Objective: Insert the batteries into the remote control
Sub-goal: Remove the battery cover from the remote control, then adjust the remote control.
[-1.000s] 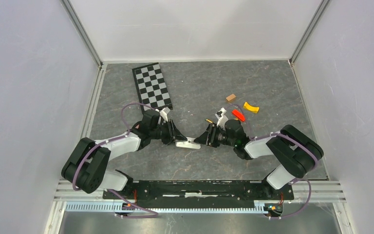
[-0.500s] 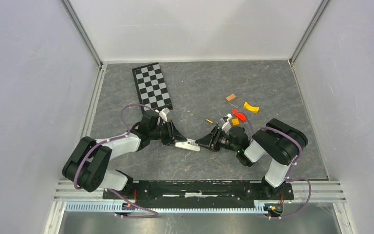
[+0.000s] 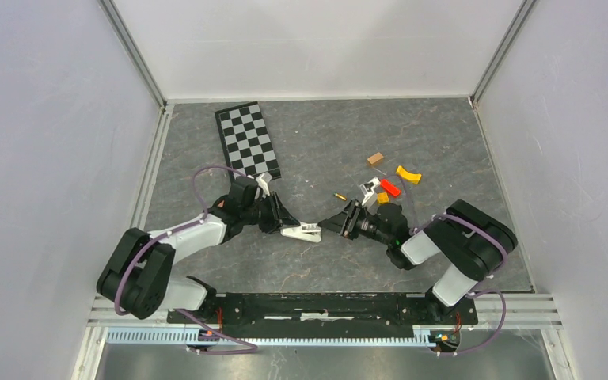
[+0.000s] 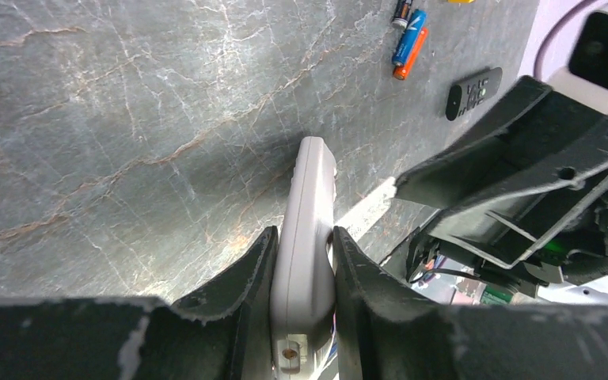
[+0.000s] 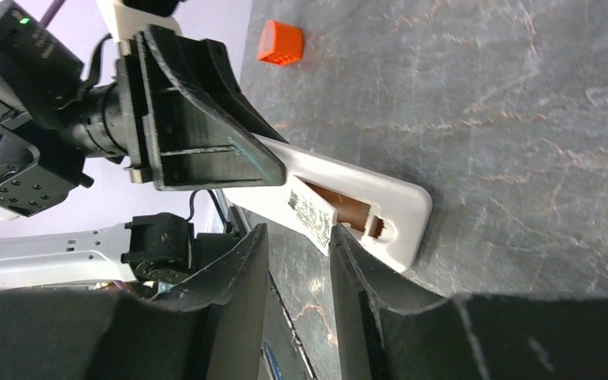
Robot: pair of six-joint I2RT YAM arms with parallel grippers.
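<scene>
The white remote control (image 3: 307,232) lies low over the table at centre, my left gripper (image 3: 285,226) shut on its near end. In the left wrist view both fingers press the remote's (image 4: 309,198) sides around my left gripper (image 4: 305,237). Its back faces my right gripper (image 5: 297,237), showing the brown battery bay (image 5: 348,210) with the labelled cover (image 5: 313,214) lifted. My right gripper (image 3: 334,224) is open, the cover's corner at its fingertips, nothing clamped. A gold battery (image 3: 338,195) lies behind it. Blue (image 4: 408,36) and orange (image 4: 406,62) batteries lie together further off.
A checkerboard (image 3: 247,141) lies at the back left. Brown (image 3: 375,158), yellow (image 3: 408,173), red (image 3: 389,188) and orange (image 3: 382,198) blocks sit behind the right arm. A small black remote-like piece (image 4: 473,93) lies near the batteries. An orange block (image 5: 279,41) shows beyond the left gripper.
My right gripper has narrowed and turned a little while its arm swung. The left gripper keeps its hold and has turned the remote slightly.
</scene>
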